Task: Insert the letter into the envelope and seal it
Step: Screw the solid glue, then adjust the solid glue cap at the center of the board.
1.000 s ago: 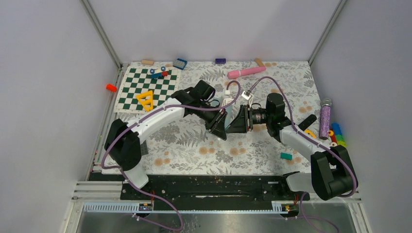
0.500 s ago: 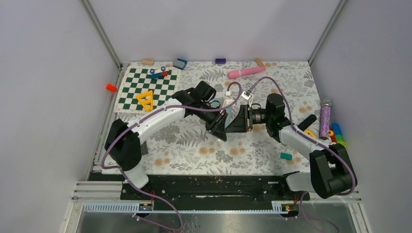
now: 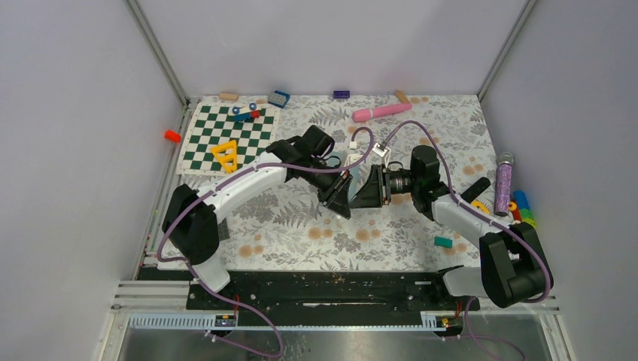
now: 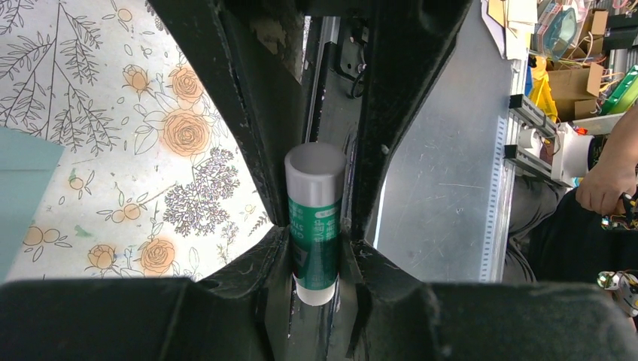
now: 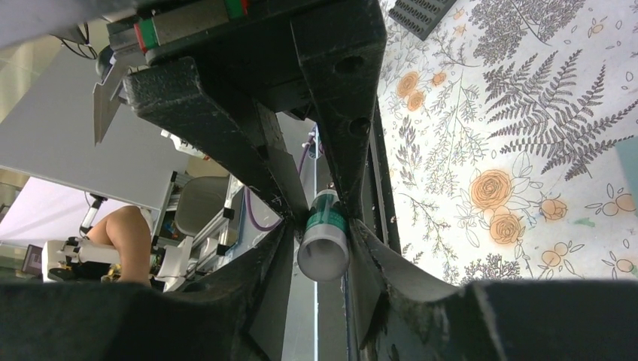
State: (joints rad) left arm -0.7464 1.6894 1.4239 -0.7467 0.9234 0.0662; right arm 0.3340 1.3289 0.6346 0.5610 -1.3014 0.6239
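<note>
Top external: both arms reach in to mid worktop point(image 3: 301, 226), floral cloth; left end effector point(image 3: 344, 198) and right end effector point(image 3: 360, 195) tip to tip, facing each other, raised off the cloth; what sits between them is too small to tell here; chequered board point(image 3: 226, 135) far left with a yellow triangle piece point(image 3: 226, 156) on it; pink cylinder point(image 3: 381, 112) at the far edge; purple glitter tube point(image 3: 503, 184) right side; teal block point(image 3: 443, 241) near the right arm.

Left wrist: glue stick point(image 4: 314, 226), green body, grey cap tilted toward the camera; left end effector partly closed, fingers point(image 4: 280, 248) clamped on the green body from both sides; right end effector's fingers come in from the top and flank the cap end; envelope point(image 4: 19, 195) shows only as a teal corner at the left edge, flat on the cloth, apart from both end effectors.

Right wrist: cap end of the glue stick faces the camera, sitting between the right fingers; jaws part open and close on both sides of the cap; cannot tell if they actually pinch it; left fingers grip the green part behind; dark studded plate point(image 5: 421, 11) top edge; teal sliver at the right edge.

Letter: not made out in any view.
</note>
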